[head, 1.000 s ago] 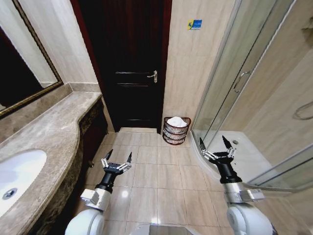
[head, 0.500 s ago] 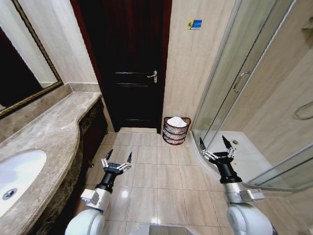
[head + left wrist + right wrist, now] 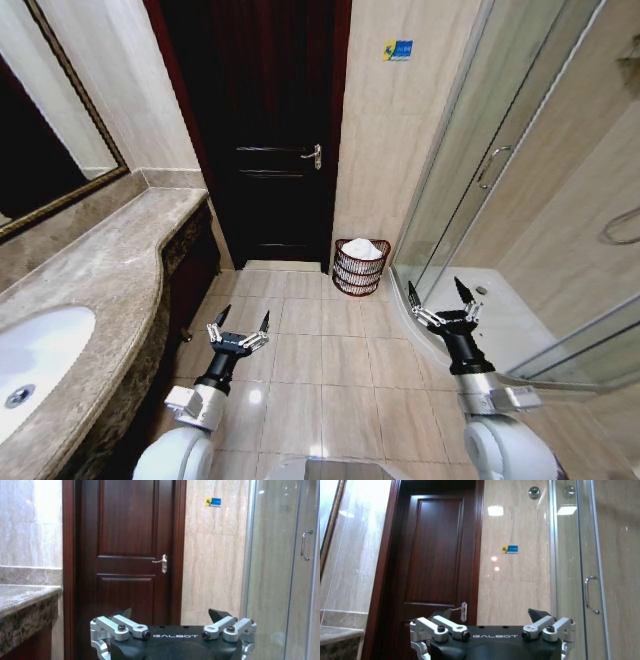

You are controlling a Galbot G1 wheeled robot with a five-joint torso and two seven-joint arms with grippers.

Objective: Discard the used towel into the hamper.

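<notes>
**Towel looks like it's already in the hamper, both arms empty**

So the hamper (image 3: 361, 267) sits on the floor tiles at about 12 o'clock from the robot, tucked against the wall between the dark door (image 3: 262, 130) and the glass shower enclosure (image 3: 480, 170). There's a white bundle heaped in its top, which I'd guess is the towel (image 3: 363, 248), though it's far enough off that I can't swear to it.

The left gripper (image 3: 240, 325) is held up at roughly 11 o'clock, near the edge of the marble counter (image 3: 110, 270), fingers spread wide with nothing in them. The right gripper (image 3: 441, 296) is at about 1 o'clock, by the shower threshold, fingers splayed too and empty. Both are well apart from the hamper.

Handling-wise: a towel is soft, light and floppy, so it'll sag and drape wherever you pinch it. Best bet would be grabbing a bunched fold near the top of the heap rather than a loose edge. The hamper is open lattice and probably light, so it could tip or scoot if bumped. To me the job looks pretty much done.
</notes>
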